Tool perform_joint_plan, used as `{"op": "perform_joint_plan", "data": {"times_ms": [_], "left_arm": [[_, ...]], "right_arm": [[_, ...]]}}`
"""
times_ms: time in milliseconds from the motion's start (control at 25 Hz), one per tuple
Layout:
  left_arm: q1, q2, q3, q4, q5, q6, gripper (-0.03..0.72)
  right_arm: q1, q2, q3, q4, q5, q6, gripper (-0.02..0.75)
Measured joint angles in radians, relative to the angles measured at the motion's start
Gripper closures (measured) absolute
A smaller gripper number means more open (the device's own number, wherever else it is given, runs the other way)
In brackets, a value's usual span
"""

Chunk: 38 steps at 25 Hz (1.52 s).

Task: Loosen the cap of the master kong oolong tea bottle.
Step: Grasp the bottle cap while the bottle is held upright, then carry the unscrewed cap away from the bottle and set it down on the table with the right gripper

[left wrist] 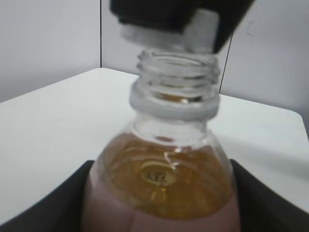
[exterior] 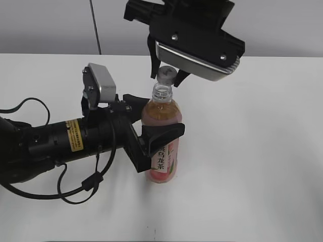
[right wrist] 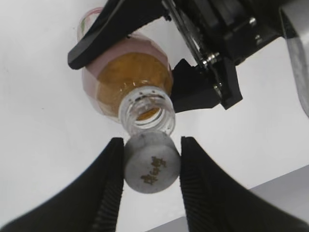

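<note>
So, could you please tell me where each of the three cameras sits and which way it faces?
Exterior view: in front and above, slanting down at the table; shows both arms, the left gripper around the bottle, the right gripper holding the cap.
Left wrist view: beside the bottle, looking level at its open neck; dark fingers at the bottom edge.
Right wrist view: above, looking down; its fingers clamp the cap.
All three share the bottle and the cap.
</note>
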Motion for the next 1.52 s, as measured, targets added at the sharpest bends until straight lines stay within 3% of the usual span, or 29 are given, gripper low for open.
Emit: {"op": "perform_joint_plan", "data": {"times_ms": [240, 480, 920, 1240, 1520], "left_arm": [[0.0, 0.0, 0.0, 0.002, -0.001, 0.0, 0.224], [0.0, 0.0, 0.0, 0.002, -0.001, 0.0, 0.224], [0.0, 0.0, 0.0, 0.002, -0.001, 0.0, 0.224], [0.0, 0.0, 0.0, 0.003, -0.001, 0.0, 0.224], [0.0, 0.0, 0.0, 0.002, -0.001, 0.0, 0.224]], "right_arm": [[0.0, 0.0, 0.0, -0.006, 0.0, 0.019, 0.467], [0.0, -0.021, 0.0, -0.008, -0.001, 0.156, 0.467], [-0.022, -0.047, 0.003, -0.14, -0.001, 0.789, 0.468], [-0.183, -0.046, 0.036, -0.111, -0.001, 1.208, 0.468], [-0.337, -0.046, 0.148, 0.011, -0.002, 1.341, 0.468]]}}
